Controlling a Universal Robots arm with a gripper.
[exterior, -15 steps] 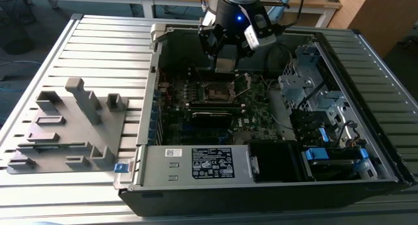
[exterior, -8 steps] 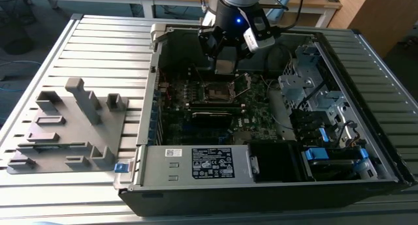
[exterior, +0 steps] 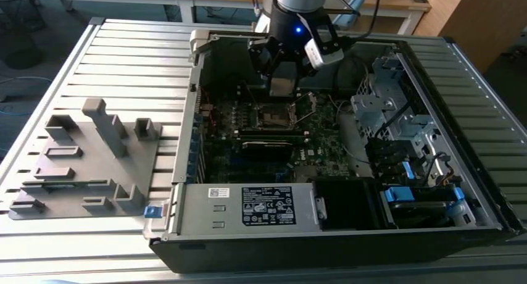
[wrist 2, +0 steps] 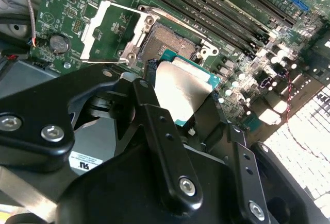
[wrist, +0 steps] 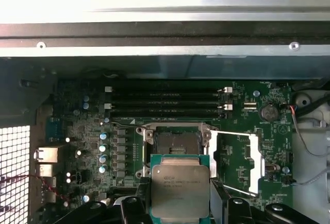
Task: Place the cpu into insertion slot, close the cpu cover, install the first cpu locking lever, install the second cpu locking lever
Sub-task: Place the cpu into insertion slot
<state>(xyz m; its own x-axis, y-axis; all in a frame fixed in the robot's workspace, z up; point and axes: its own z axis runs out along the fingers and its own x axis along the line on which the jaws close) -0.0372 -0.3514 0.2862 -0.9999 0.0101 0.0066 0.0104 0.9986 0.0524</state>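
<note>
End effector (exterior: 282,86) is clamped on the cpu (wrist: 179,188). A black finger (wrist 2: 154,116) presses on each of two opposite edges, and the silver top faces out in both wrist views. In the exterior view it's in the upper middle of the frame, reaching down into the open computer case (exterior: 182,142) over the dark green motherboard (exterior: 247,157). So the cpu isn't seated yet. It's held just beside the insertion slot (wrist: 178,142), overlapping one edge of it in the first wrist view, and the slot's dark centre is bare. The cpu cover (wrist: 258,154) is swung open to one side of the slot. Long black memory slots (wrist: 165,103) run along the side of the slot away from the cpu. The case sits on a slatted metal table (exterior: 123,55), and a grey fixture (exterior: 82,167) rests on that table at the exterior view's left.
</note>
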